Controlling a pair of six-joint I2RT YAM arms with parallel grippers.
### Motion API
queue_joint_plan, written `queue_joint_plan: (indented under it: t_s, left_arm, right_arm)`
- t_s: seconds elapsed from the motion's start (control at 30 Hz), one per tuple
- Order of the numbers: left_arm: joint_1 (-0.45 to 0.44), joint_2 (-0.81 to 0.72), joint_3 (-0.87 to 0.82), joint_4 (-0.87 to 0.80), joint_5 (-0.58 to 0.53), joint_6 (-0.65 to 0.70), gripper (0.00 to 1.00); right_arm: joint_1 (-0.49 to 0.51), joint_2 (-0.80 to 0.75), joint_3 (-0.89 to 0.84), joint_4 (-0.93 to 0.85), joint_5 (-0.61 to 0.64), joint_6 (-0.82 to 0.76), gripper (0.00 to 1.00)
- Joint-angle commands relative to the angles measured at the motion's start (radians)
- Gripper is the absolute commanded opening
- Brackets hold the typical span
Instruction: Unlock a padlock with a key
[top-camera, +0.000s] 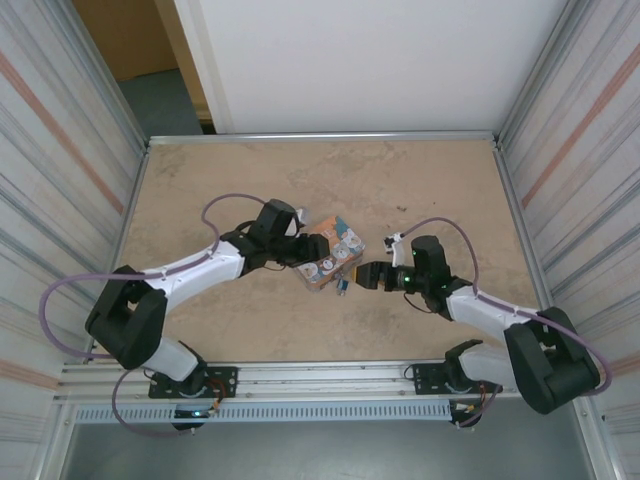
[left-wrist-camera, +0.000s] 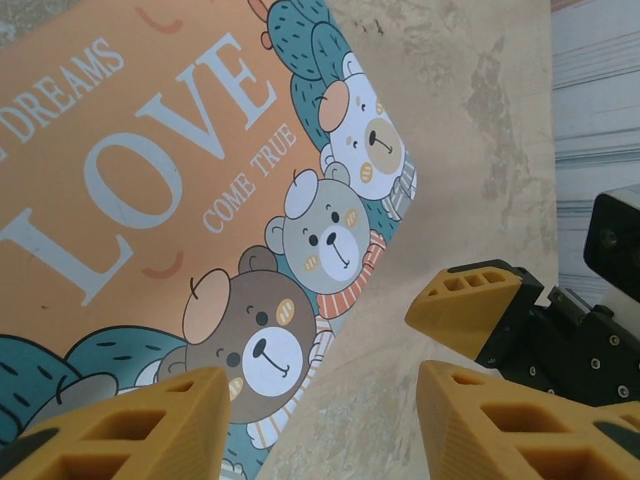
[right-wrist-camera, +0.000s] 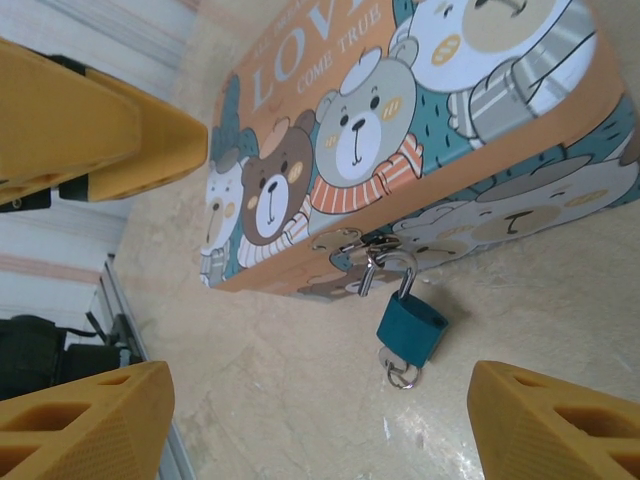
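right wrist shows the padlock (right-wrist-camera: 410, 330) hanging on the box (right-wrist-camera: 400, 130), just ahead of the widely spread right gripper (right-wrist-camera: 322, 385)

The box (top-camera: 332, 258) is lying mid-bench (top-camera: 420, 180); the padlock (right-wrist-camera: 411, 328) is hanging off its near side, left fingers (left-wrist-camera: 130, 425) sitting above the box, right fingers (right-wrist-camera: 90, 420) right of the padlock.

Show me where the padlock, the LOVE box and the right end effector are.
padlock (right-wrist-camera: 411, 332): right wrist view, on its teal body.
LOVE box (right-wrist-camera: 400, 120): right wrist view, on the bear-printed lid.
right end effector (right-wrist-camera: 322, 395): right wrist view, midway between its two open fingertips.
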Motion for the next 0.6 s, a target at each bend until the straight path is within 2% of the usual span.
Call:
queue_joint_plan:
  t_s: [0.0, 0.57]
  left_arm:
    - [0.003, 0.015, 0.024, -0.002, 0.016, 0.012, 0.51]
    - [0.003, 0.046, -0.013, -0.001, 0.016, -0.006, 0.48]
  right_arm:
    - [0.021, 0.048, 0.013, 0.080, 0.012, -0.013, 0.74]
    - [0.058, 0.177, 0.039, 0.154, 0.032, -0.087, 0.70]
